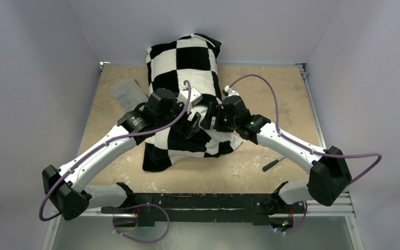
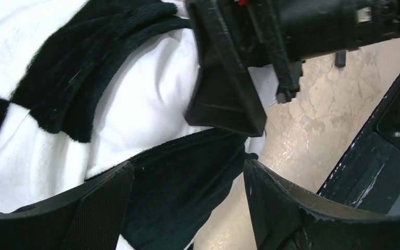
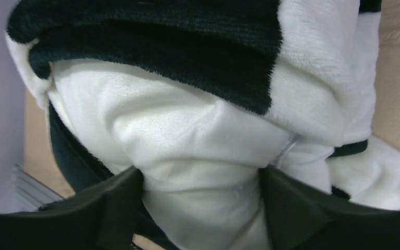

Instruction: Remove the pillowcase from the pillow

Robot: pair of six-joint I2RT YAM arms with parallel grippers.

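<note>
The black-and-white checkered pillowcase (image 1: 187, 57) covers the pillow, lying lengthwise from the back wall toward the middle of the table. Both grippers meet over its near half. My left gripper (image 1: 190, 125) (image 2: 187, 172) is open, with a black flap of the pillowcase (image 2: 182, 177) hanging between its fingers against the left one and free of the right one. My right gripper (image 1: 208, 117) (image 3: 200, 174) is closing on a bulge of the plain white pillow (image 3: 187, 135), which pokes out under the rolled-back pillowcase edge (image 3: 161, 47). Both fingers press into the bulge.
A finger of the right gripper (image 2: 224, 78) hangs close below the left jaws. A clear plastic bag (image 1: 127, 94) lies at the back left. A dark pen-like tool (image 1: 272, 164) lies at the front right. The black base rail (image 1: 198, 200) runs along the near edge. White walls enclose the table.
</note>
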